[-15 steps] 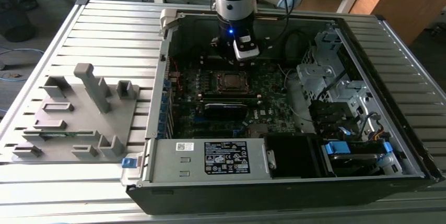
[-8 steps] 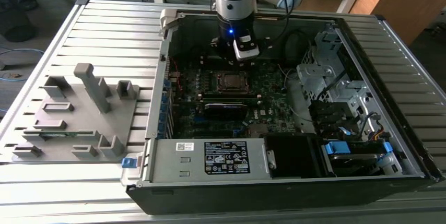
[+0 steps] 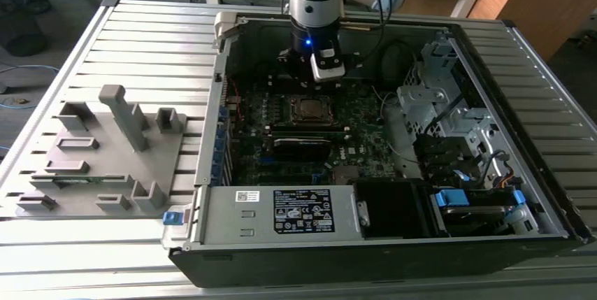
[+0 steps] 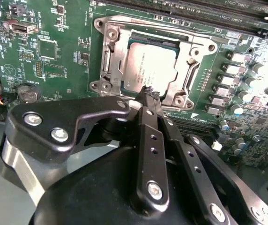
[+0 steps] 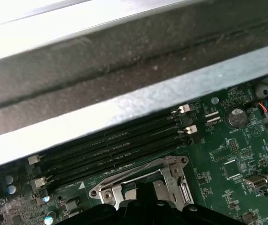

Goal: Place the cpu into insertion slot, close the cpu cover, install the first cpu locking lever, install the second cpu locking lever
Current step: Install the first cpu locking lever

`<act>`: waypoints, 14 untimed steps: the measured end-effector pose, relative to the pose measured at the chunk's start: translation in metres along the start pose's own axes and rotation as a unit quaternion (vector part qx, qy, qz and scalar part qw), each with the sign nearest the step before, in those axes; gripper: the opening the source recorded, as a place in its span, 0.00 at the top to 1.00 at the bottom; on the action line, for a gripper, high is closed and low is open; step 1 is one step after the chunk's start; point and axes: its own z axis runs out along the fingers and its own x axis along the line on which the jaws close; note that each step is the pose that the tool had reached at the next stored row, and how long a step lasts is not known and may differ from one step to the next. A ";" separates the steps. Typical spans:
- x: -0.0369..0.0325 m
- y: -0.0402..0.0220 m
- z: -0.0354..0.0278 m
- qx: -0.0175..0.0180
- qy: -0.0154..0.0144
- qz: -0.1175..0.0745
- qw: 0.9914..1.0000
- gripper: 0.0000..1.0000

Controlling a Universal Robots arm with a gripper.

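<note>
The cpu (image 4: 150, 65), a square chip with a dull silver top, lies in the insertion slot (image 3: 308, 109) on the green motherboard (image 4: 63, 56). The silver cpu cover (image 4: 111, 49) lies flat around it, the chip showing through its window. My gripper (image 4: 148, 91) is shut with nothing between its black fingers (image 4: 149, 136), and its tips are at the socket's edge beside the cpu. In the exterior view the gripper (image 3: 315, 76) hangs inside the open case, just behind the socket. The first wrist view shows the cover's frame (image 5: 171, 171) just beyond the gripper. I cannot make out the locking levers.
Long black memory slots (image 5: 115, 150) run beside the socket, under the case's metal wall (image 5: 138, 101). A coin battery (image 4: 27, 93) sits on the board. A black card (image 3: 303, 147), the power supply (image 3: 298, 212) and a drive cage (image 3: 448, 118) crowd the case. A grey fixture (image 3: 103, 153) stands at the exterior view's left.
</note>
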 end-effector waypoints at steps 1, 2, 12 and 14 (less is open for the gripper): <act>0.0000 0.0000 0.0000 0.000 0.000 0.000 1.000 0.89; -0.0001 0.0001 0.0001 0.000 0.001 0.000 1.000 0.89; -0.0006 0.0003 0.0005 -0.003 0.003 -0.043 0.999 0.89; -0.0008 0.0003 0.0006 -0.004 0.004 -0.054 0.999 0.89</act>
